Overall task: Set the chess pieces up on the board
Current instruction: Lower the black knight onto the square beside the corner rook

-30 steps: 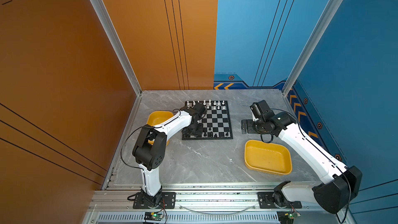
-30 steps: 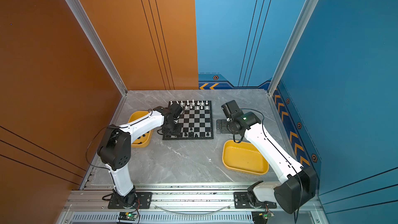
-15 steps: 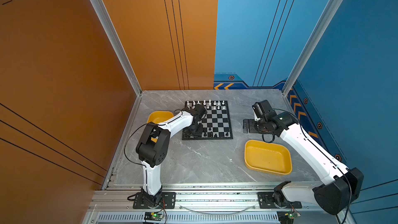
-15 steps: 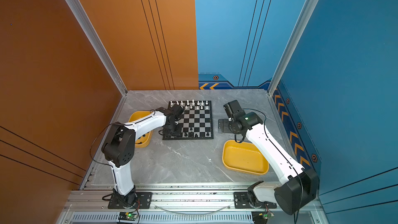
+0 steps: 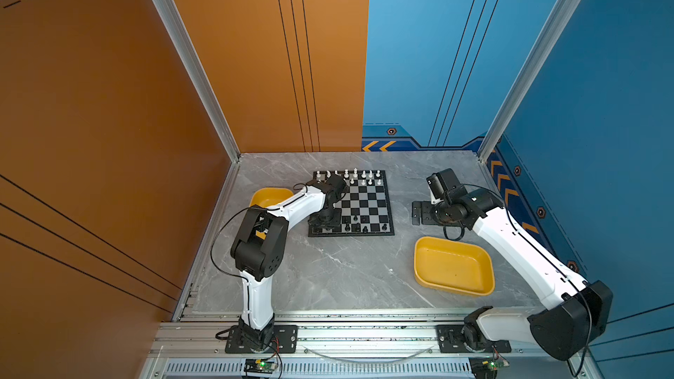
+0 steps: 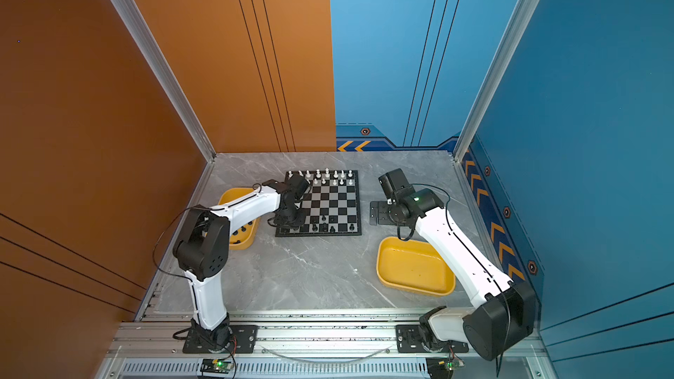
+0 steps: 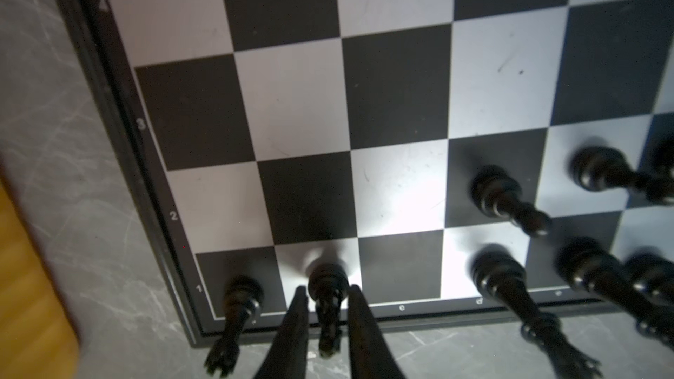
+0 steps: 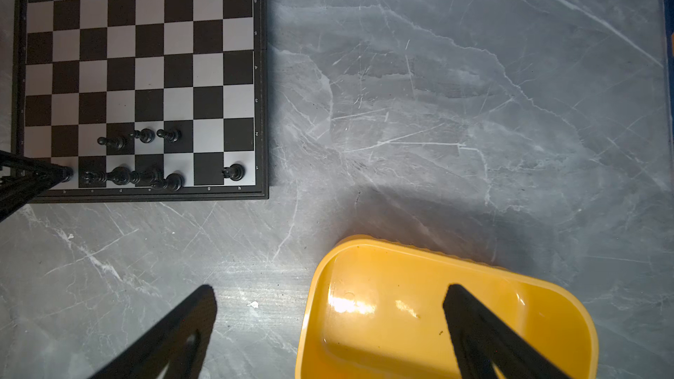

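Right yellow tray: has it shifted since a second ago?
No. The right yellow tray sits where it was, at the same gap and angle off the near right corner of the board.

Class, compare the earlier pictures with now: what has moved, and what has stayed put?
The left arm's elbow swung toward the board; the left gripper stayed at its near left corner, fingers flanking a black piece. The right arm, yellow trays and white pieces stayed.
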You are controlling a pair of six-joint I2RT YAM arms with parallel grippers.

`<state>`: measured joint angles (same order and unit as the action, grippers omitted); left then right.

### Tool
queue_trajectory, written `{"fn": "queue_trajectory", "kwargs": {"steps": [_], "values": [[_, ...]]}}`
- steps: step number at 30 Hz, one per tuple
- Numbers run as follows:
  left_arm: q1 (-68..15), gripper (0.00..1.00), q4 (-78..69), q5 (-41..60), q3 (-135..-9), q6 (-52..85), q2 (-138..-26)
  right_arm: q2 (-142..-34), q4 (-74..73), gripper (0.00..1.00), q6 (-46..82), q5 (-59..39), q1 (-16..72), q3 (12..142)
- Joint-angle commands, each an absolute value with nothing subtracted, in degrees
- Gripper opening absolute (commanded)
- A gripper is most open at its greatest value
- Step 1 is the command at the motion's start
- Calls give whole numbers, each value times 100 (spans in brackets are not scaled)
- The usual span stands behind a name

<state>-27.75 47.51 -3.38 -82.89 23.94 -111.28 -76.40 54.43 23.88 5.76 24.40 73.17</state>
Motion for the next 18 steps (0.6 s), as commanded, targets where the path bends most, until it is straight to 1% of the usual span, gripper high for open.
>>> {"fn": "queue_trajectory", "kwargs": {"steps": [1,4,9,15,18], "values": [[-2718,34,4820,-286,-8376,2362,-11119,-7715,5510,100,2364,511,2408,7446],[-2717,39,4834,-281,-8384,2365,-11041,-7745,5506,100,2360,498,2408,7468],[-2713,41,4825,-244,-8476,2380,-10917,-7767,5486,100,2355,467,2408,7480],[-2700,40,4841,-169,-8570,2381,-10881,-7755,5485,100,2388,446,2408,7483],[-2696,36,4855,-145,-8563,2382,-10893,-7756,5493,100,2404,433,2408,7480]]}}
